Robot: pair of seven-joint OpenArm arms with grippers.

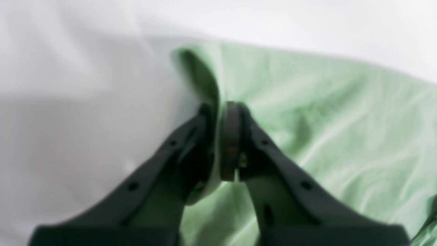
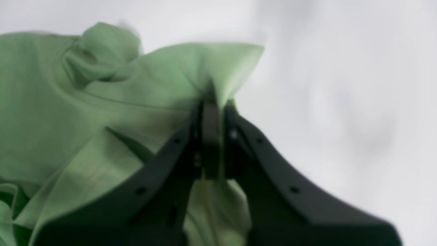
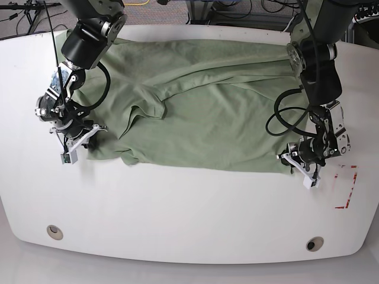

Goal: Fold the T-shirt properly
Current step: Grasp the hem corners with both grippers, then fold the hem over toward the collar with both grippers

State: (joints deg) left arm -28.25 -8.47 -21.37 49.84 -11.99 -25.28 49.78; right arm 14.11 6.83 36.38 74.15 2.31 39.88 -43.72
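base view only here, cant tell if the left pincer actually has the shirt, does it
Observer: Yes. The left wrist view shows the left pincer shut on a raised fold at the shirt edge.
Operator: and the right one
Observer: The right pincer is shut too, pinching a peaked corner of cloth.
Operator: anything bunched near it
Observer: Yes, a rolled lump of fabric sits just behind that corner.

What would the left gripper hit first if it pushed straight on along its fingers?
The T-shirt itself: the left gripper is shut on a raised fold at its edge, so cloth lies directly ahead. Past that fold, probably bare white table, though depth is hard to judge.
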